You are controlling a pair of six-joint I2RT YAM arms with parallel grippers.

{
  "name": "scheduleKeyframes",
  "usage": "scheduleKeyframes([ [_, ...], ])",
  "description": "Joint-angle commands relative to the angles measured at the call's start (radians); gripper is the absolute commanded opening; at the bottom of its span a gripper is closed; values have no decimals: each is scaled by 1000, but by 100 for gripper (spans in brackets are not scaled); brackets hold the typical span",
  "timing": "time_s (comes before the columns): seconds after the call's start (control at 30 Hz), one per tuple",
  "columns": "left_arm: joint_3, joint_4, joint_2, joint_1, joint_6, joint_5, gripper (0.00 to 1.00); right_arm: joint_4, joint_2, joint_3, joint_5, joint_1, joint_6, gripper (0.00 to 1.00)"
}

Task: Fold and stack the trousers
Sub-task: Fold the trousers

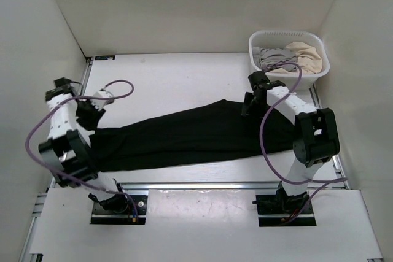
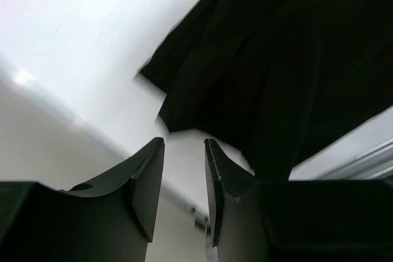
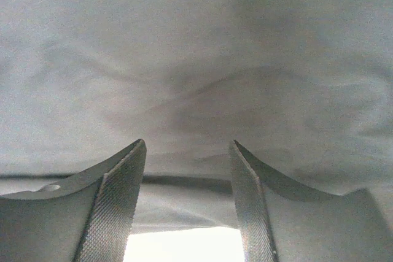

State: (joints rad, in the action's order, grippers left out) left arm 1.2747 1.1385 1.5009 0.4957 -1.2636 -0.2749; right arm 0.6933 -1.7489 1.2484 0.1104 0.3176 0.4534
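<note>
Black soft trousers (image 1: 184, 133) lie as long flat band across centre of white table (image 1: 166, 78) in top view. Left gripper (image 1: 92, 113) at band's left end, right gripper (image 1: 249, 107) at its upper right edge.

Left wrist view: trousers fill upper right of frame, smooth folds, beyond fingertips. Jaws slightly apart, nothing between.

Right wrist view: creased trousers fabric, looking grey here, fills frame past spread jaws. Pads (image 3: 116, 207) cross-hatched, nothing pinched.
</note>
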Motion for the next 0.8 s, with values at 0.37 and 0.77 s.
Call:
scheduleKeyframes([
  [0.37, -210, -344, 290, -293, 303, 276, 30, -8, -122, -139, 70, -190, 229, 44],
  [0.77, 76, -477, 478, -327, 389, 266, 29, -101, -168, -39, 98, -244, 401, 43],
])
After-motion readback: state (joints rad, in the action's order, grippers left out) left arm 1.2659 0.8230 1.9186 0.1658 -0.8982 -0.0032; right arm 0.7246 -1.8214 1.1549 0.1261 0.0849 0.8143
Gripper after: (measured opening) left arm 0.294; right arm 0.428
